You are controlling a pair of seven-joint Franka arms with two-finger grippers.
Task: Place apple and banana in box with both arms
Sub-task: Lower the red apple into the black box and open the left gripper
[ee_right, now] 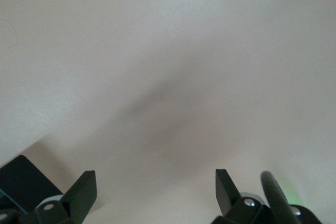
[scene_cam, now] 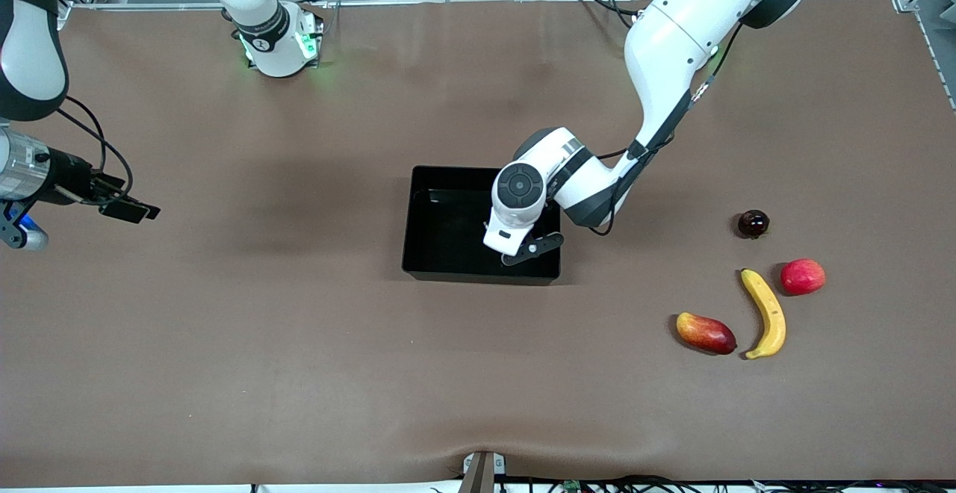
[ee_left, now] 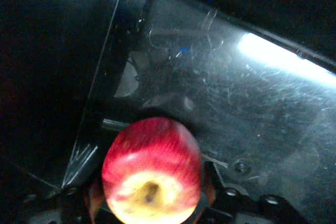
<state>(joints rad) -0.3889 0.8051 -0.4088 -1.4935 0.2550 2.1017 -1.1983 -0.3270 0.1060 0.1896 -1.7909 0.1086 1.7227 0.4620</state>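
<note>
The left gripper (scene_cam: 523,243) hangs low inside the box (scene_cam: 448,273), near the wall toward the left arm's end of the table, with the apple (ee_left: 152,171) between its fingers (ee_left: 94,203); whether they clamp the fruit or stand just clear of it I cannot tell. In the left wrist view the apple shows its pale stem dimple, just above the scratched, glossy black floor of the box. The box sits at the middle of the table (scene_cam: 299,343). The banana (scene_cam: 765,314) lies on the table toward the left arm's end, between a red-yellow mango-like fruit (scene_cam: 706,332) and a smooth red fruit (scene_cam: 803,276), close to both — a small dark fruit (scene_cam: 753,223) lies farther from the front camera. The right gripper (ee_right: 156,192) waits with fingers spread over bare table at the right arm's end.
</note>
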